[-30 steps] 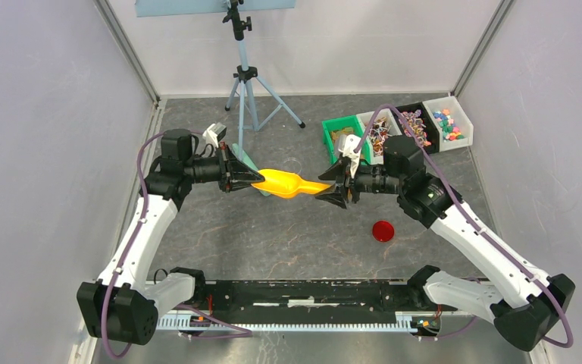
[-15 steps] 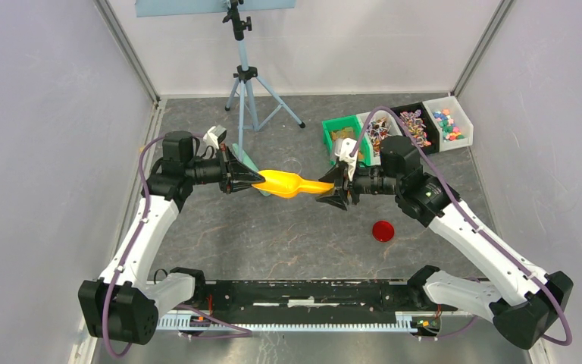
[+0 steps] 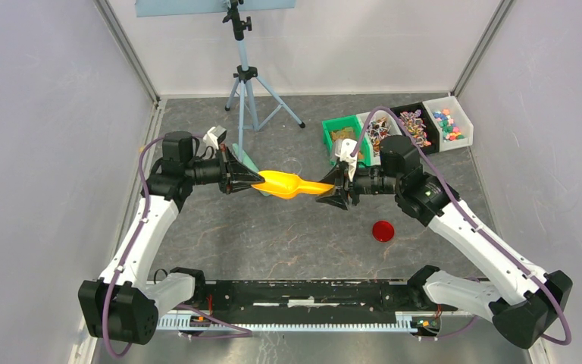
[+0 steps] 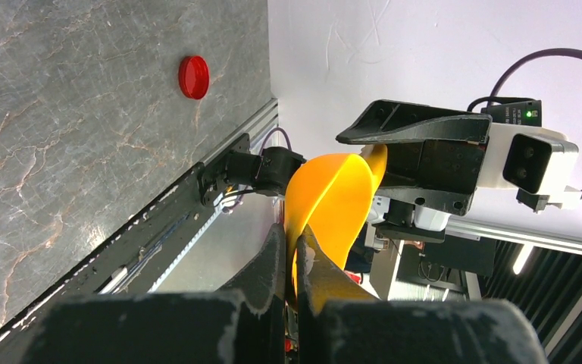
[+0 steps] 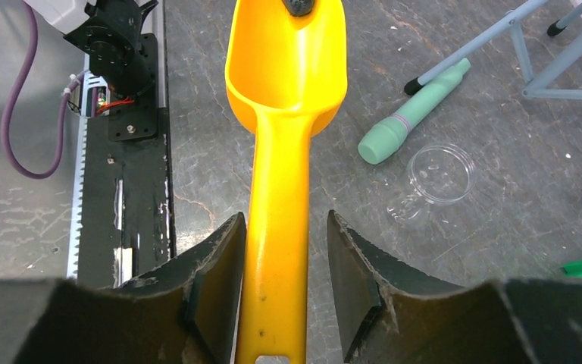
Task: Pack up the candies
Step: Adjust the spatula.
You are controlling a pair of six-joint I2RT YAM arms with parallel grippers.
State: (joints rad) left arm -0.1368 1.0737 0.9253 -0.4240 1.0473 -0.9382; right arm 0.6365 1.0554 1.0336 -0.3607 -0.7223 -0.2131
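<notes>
The orange scoop (image 3: 288, 183) is up off the table in the middle of the top view, stretched sideways between the two arms. The left gripper (image 4: 292, 241) is pinched tight on the rim of the scoop's bowl, fingers pretty much together with only the plastic wall between them. The right gripper (image 5: 280, 227) is different. Its jaws sit on either side of the handle, spread a bit wider than it, and you can see a strip of table on the right side, so it's around the handle but not clamped.

The candies (image 3: 415, 123) are in the upper right of the top view, sitting in a row of small bins (image 3: 461, 115) in the back corner, well apart from the scoop's bowl. The green bin (image 3: 326, 140) is the left end of that row, near the right gripper.

The red lid (image 3: 382, 230) lies flat on the grey table (image 3: 273, 243), lower right of the scoop. In the right wrist view there's also a mint-green cylinder (image 5: 413, 114) just beside a clear round jar (image 5: 441, 173), near the tripod legs (image 5: 546, 45).
</notes>
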